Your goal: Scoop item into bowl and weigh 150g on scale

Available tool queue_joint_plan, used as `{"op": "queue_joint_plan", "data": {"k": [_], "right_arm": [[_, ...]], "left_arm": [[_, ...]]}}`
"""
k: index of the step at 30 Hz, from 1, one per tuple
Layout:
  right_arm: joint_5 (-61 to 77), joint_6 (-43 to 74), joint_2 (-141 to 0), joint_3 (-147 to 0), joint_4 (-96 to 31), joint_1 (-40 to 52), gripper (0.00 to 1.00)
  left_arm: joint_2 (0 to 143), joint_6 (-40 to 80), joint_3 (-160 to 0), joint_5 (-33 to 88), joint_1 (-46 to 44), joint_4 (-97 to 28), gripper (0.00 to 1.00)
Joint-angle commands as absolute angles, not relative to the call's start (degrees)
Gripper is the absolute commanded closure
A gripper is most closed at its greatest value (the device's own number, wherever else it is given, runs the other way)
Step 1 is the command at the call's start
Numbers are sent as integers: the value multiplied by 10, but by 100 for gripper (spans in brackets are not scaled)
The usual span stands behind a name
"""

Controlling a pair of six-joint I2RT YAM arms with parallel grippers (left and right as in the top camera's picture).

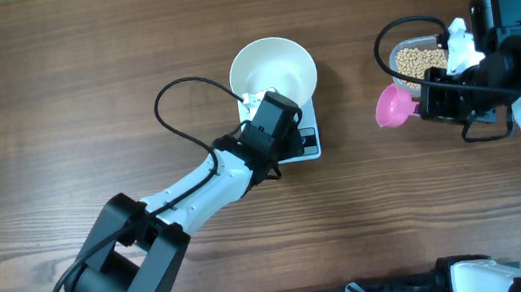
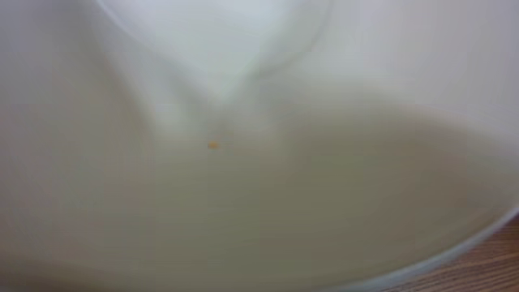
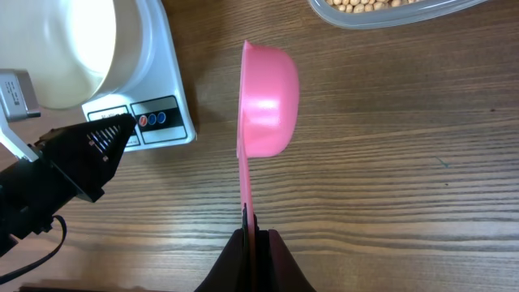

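Where its dark fingers meet, the right pincer is clamped on the thin handle of a pink plastic scoop, whose cup is turned on its side above the wooden desk, between the flat white kitchen scale and the clear plastic tub of small tan beans. The left pincer is closed at the scale's buttons, in front of the deep round white bowl, which stands on the scale; whether it presses one of them I cannot tell.

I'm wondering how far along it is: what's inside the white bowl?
Nothing shows: from overhead the bowl looks plain white and empty. The left end effector, down at the scale, covers the bowl's near edge, so that bit is hidden.
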State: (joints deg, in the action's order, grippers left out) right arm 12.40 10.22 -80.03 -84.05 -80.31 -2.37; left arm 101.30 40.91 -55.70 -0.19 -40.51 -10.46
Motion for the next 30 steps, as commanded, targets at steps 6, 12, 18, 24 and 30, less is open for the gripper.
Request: {"op": "queue_joint_plan", "data": {"k": [6, 12, 18, 24, 30], "right_arm": [[125, 107, -797, -841, -801, -25, 96], [125, 106, -797, -841, -802, -25, 96], [125, 107, -797, -841, -801, -25, 96], [125, 107, -797, -841, -801, -25, 96], [125, 106, -797, -841, -802, -25, 96]], "left_arm": [[1045, 408, -560, -5, -408, -103, 96], [1048, 408, -560, -5, -408, -97, 96], [1048, 408, -560, -5, -408, -96, 96], [1048, 408, -560, 12, -408, -96, 96], [1037, 408, -560, 14, -408, -96, 96]]}}
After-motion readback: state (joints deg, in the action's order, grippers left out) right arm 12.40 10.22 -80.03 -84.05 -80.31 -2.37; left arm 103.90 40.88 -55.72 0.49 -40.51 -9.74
